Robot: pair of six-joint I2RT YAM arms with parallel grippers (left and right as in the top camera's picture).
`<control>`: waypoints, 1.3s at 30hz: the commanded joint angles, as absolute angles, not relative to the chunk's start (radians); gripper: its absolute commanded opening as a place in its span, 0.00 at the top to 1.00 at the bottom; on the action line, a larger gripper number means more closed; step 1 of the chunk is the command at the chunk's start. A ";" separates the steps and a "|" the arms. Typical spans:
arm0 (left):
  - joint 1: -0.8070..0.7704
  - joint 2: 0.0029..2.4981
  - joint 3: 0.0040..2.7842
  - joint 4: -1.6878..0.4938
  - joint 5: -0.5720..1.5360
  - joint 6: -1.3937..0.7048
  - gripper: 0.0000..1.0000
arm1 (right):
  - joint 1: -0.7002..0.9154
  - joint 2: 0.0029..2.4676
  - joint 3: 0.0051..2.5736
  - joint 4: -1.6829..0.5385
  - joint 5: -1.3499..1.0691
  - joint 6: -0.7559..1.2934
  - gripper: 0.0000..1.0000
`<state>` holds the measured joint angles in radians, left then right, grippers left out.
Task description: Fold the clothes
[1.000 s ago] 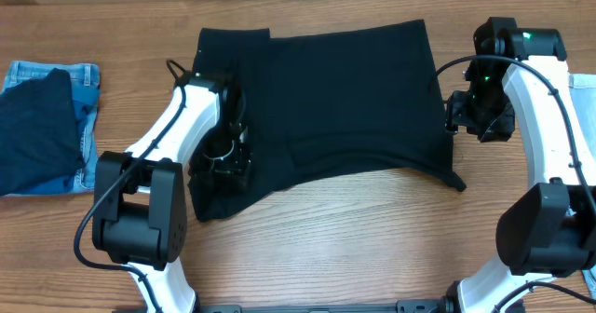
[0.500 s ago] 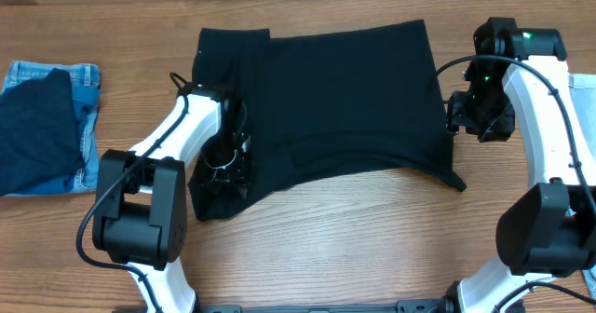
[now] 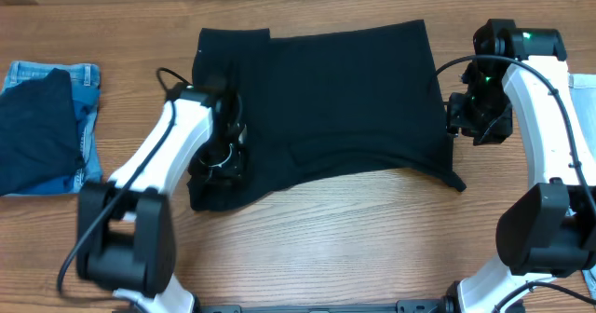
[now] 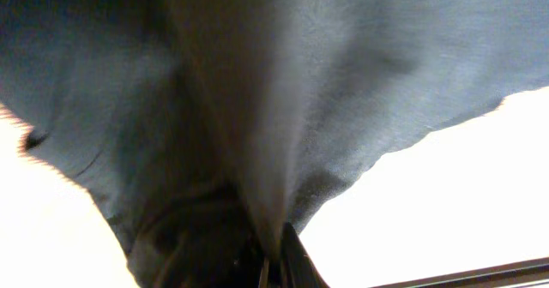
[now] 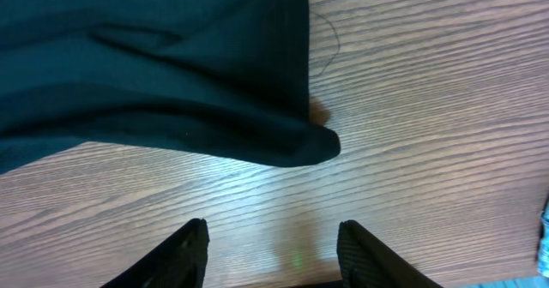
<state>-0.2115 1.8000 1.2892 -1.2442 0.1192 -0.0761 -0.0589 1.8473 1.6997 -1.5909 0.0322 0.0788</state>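
The black clothes (image 3: pixel 335 99) lie spread out in the middle of the table (image 3: pixel 372 248), between the two arms. The left gripper (image 4: pixel 273 258) has its jaws pressed together on a bunched fold at the garment's left edge, far as I can tell, since that wrist view's pretty blurry. The right gripper (image 5: pixel 272 237) sits with jaws spread over bare wood, just beside the right corner. A navy garment (image 3: pixel 37 131) lies on denim (image 3: pixel 88 75) at far left.

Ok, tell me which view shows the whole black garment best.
Overhead: the black garment lies spread out, most of its outline visible. Left wrist shows only blurred, bunched fabric close up; right wrist shows only one corner on the table.
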 commanded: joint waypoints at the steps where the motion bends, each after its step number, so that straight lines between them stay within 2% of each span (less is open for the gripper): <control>1: -0.212 1.656 1.301 -1.227 0.131 -0.075 0.96 | -0.061 1.843 1.646 -1.576 0.025 0.086 0.48; 3: -0.212 1.643 1.301 -1.202 0.131 -0.079 0.96 | -0.061 1.843 1.542 -1.517 0.054 0.082 0.47; 9: -0.212 1.645 1.301 -1.159 0.123 -0.075 0.96 | -0.061 1.843 1.279 -1.312 0.133 0.128 0.33; 13: -0.212 1.645 1.301 -1.143 0.123 -0.075 0.96 | -0.061 1.843 1.242 -1.217 0.183 0.135 0.33; 16: -0.212 1.645 1.301 -1.143 0.123 -0.075 0.96 | -0.052 1.843 1.215 -1.229 0.172 0.135 0.36; 19: -0.212 1.645 1.301 -1.132 0.123 -0.075 0.96 | -0.022 1.843 1.213 -1.262 -0.006 0.142 0.37; 23: -0.212 1.645 1.301 -1.132 0.123 -0.074 0.96 | -0.043 1.842 1.213 -1.197 -0.257 0.292 0.42; 27: -0.212 1.645 1.301 -1.131 0.123 -0.063 0.96 | -0.118 1.840 1.213 -1.145 -0.274 0.397 0.44; 30: -0.210 1.645 1.301 -1.126 0.123 -0.063 0.96 | -0.276 1.810 1.213 -1.127 -0.328 0.394 0.45; 34: -0.209 1.645 1.301 -1.109 0.123 -0.063 0.96 | -0.476 1.758 1.209 -1.175 -0.389 0.282 0.45; 39: -0.209 1.645 1.301 -1.098 0.123 -0.063 0.96 | -0.511 1.748 1.080 -1.167 -0.466 0.170 0.45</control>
